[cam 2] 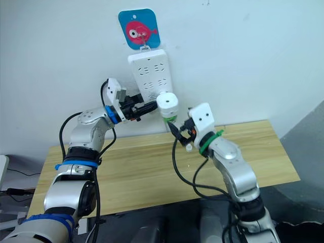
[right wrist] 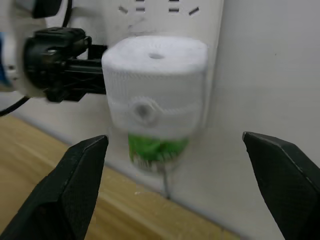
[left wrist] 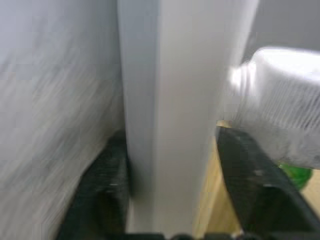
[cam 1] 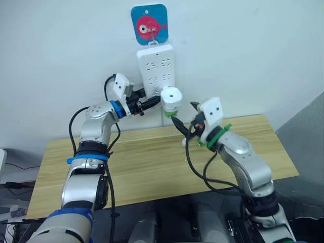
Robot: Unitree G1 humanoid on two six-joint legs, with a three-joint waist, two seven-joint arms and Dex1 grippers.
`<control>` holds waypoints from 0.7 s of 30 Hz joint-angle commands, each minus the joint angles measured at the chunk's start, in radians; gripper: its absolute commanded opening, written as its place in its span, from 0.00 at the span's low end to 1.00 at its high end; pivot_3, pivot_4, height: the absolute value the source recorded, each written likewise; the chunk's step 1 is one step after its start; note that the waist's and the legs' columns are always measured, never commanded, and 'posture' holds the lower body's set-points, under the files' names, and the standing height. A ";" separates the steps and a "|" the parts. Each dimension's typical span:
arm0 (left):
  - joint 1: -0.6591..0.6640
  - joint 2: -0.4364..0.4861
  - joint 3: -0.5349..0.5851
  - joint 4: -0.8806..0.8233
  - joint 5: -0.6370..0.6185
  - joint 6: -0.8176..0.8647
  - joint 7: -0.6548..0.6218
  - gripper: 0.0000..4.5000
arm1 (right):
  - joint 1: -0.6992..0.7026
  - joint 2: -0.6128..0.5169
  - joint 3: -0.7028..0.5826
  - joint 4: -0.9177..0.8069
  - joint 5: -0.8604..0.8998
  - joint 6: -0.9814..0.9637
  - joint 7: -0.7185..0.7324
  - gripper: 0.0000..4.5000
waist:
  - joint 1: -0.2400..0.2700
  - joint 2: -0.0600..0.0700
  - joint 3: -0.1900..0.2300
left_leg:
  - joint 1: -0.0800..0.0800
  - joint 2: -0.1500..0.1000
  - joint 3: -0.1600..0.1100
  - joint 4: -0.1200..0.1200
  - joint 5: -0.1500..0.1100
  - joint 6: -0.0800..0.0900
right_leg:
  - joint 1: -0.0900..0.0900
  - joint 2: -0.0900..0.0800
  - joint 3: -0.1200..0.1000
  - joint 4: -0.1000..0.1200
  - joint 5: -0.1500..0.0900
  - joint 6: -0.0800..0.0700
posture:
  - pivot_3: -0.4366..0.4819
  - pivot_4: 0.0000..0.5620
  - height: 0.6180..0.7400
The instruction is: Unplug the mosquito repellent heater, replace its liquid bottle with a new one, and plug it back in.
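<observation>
Heater (cam 1: 171, 97) plugged into lower end of wall power strip (cam 1: 155, 65), green bottle (right wrist: 156, 150) screwed in beneath it, above rear edge of bench (cam 1: 152, 162). Left tool (cam 1: 150, 104) beside the heater, fingers apart and straddling the strip's edge, bracing it. Right tool (right wrist: 180, 165) spread wide, empty, facing the heater just short of contact. To seat it cleanly: centre right fingers on the white body, not the bottle; close firmly; press straight into the strip while the left steadies it against swinging on its hook.

Wall power strip (cam 1: 156, 68), wooden table (cam 1: 152, 167)
</observation>
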 commanded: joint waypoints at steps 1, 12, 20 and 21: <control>0.114 0.073 0.058 -0.139 -0.012 0.008 0.049 0.82 | 0.049 -0.024 -0.027 -0.060 0.046 -0.005 0.042 0.87 | -0.006 0.000 0.001 | 0.001 0.000 0.000 -0.001 0.000 0.000 | 0.000 0.000 0.000 0.000 0.000 0.000 | 0.32 0.43 1.00; 0.675 0.123 0.175 -0.786 -0.146 0.210 0.207 1.00 | 0.178 -0.065 -0.035 0.050 0.050 -0.148 0.112 0.00 | 0.054 0.000 0.003 | 0.002 0.000 0.000 -0.006 0.000 -0.001 | 0.003 0.000 0.001 -0.009 0.002 -0.001 | 0.45 0.42 1.00; 0.787 0.146 0.146 -1.114 -0.276 0.353 0.241 1.00 | 0.114 -0.061 -0.012 -0.038 0.124 -0.128 0.175 0.00 | 0.069 -0.001 0.003 | 0.003 0.001 -0.002 -0.011 0.002 -0.003 | 0.004 0.000 -0.001 -0.010 0.002 -0.001 | 0.48 0.40 1.00; 0.778 0.155 0.146 -1.130 -0.293 0.367 0.240 1.00 | 0.094 -0.055 -0.015 -0.039 0.128 -0.120 0.169 0.00 | 0.069 0.000 0.003 | 0.004 0.001 -0.002 -0.011 0.002 -0.004 | 0.004 0.000 -0.001 -0.009 0.002 -0.001 | 0.49 0.40 1.00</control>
